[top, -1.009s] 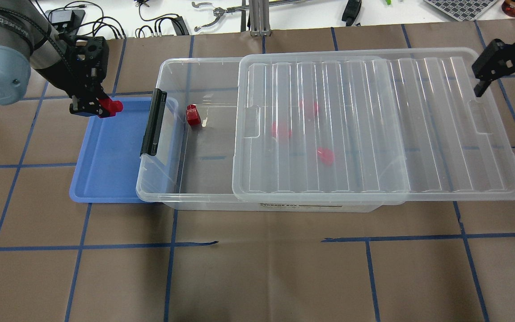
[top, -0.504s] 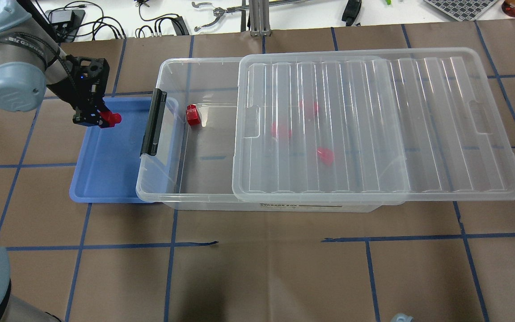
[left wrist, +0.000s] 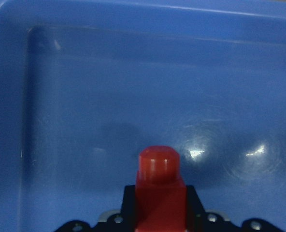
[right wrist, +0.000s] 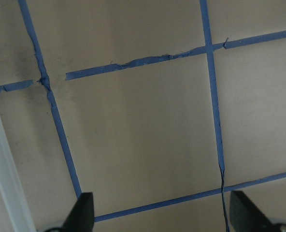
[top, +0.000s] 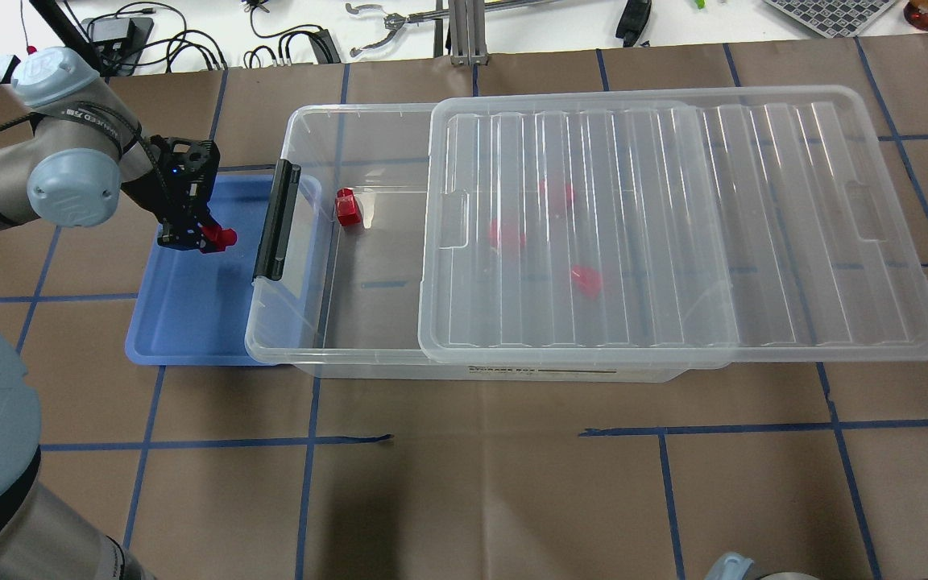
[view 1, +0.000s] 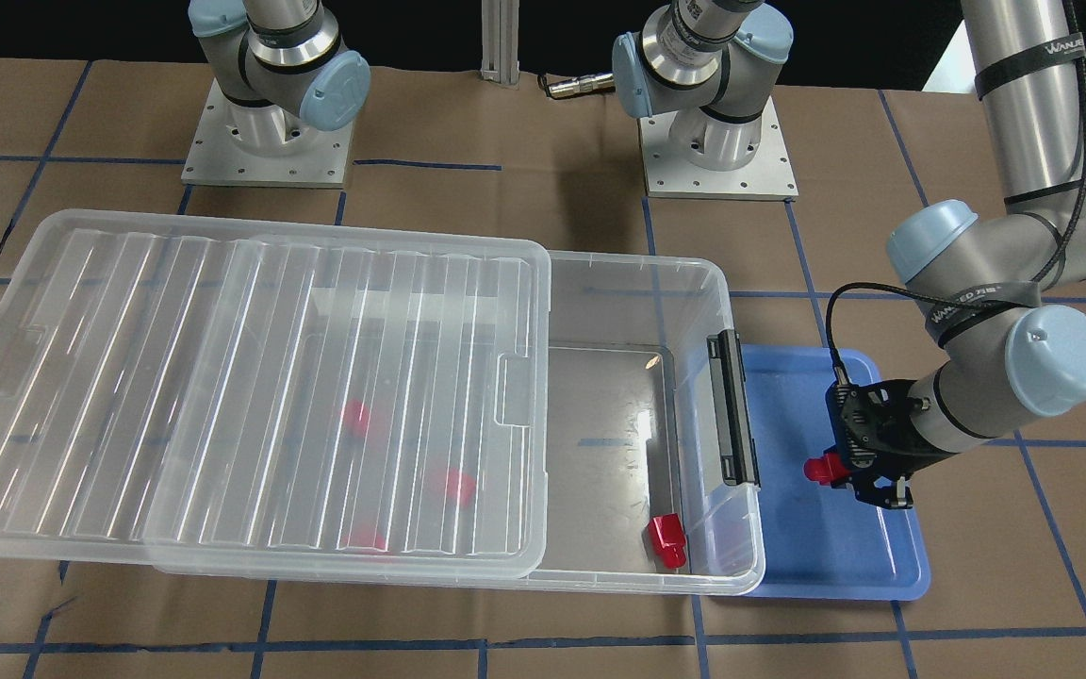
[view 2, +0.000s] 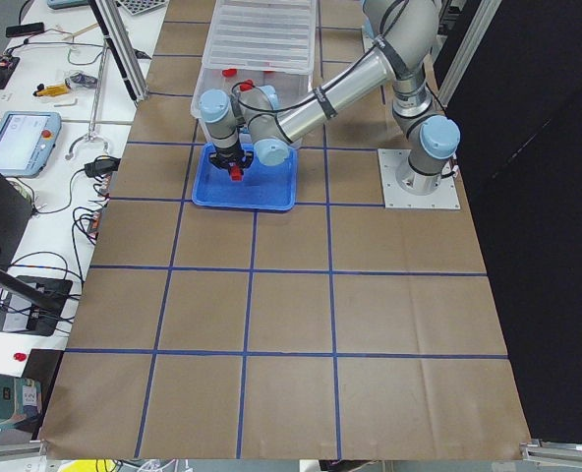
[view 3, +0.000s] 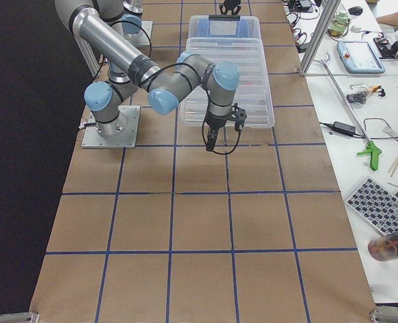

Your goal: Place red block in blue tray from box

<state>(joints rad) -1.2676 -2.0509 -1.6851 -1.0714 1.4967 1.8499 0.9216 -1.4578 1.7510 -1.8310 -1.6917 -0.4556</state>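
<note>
Lid (top: 673, 225) half over box (top: 367, 364), latch (top: 277, 221) beside tray (top: 190, 322)

Silver arms (view 1: 1024, 123), pale-blue joint caps (view 1: 1061, 363)

Three more red pieces (top: 586, 281) under the box (top: 351, 121) lid (top: 673, 225): blurred, shapes unclear. Blue tray (top: 190, 314) edge beside box hidden under it. Red block (left wrist: 158, 193) body, right gripper (right wrist: 164, 217) cut off at wrist views' bottom edges.
</note>
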